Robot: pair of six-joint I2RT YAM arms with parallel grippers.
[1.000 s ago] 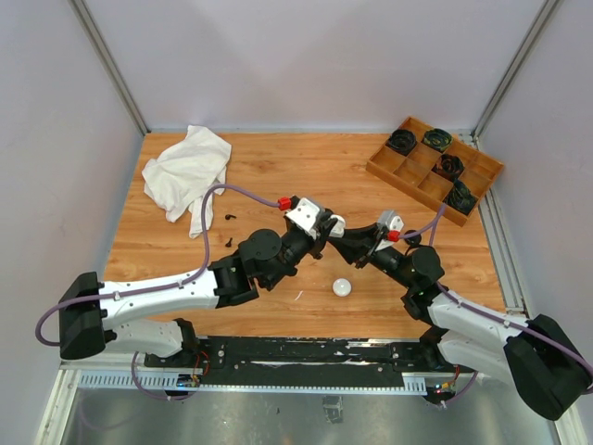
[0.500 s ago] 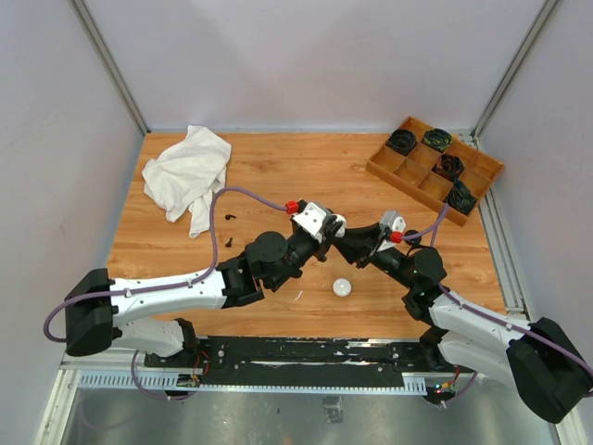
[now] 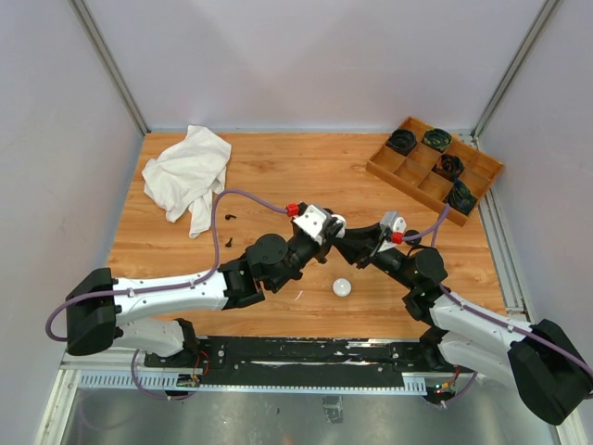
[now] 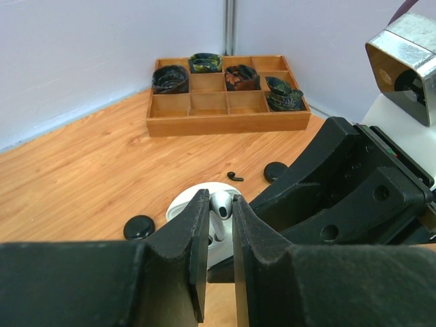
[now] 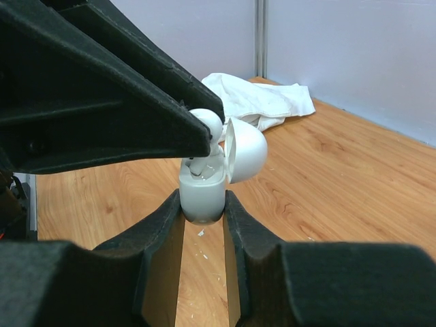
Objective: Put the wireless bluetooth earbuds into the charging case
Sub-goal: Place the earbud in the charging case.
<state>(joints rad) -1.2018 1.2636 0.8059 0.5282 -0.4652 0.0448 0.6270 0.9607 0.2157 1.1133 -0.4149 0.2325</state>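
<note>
Pinching a white earbud (image 4: 221, 201) near its rounded head, the left gripper (image 4: 219, 204) holds the bud stem-down at the mouth of the white charging case (image 5: 202, 194) — lid (image 5: 246, 151) flipped open. The right gripper (image 5: 202, 208) clamps the case by its lower body, fingers pressed flat against both sides, above the middle of the wooden table (image 3: 278, 158). The bud looks featherlight, hard and glossy, so it may twist or squirt out of a tight pinch. A hold across the bulb, leaving the stem free to find its socket, seems the sound one. The case is likewise smooth, rigid plastic — best gripped low, clear of hinge and lid. Whether the stem has entered its well cannot be told. A black earbud (image 3: 229, 219) lies loose on the table near a white cloth (image 3: 185, 171), and a compartmented tray (image 3: 394, 176) stands at the far right corner.
</note>
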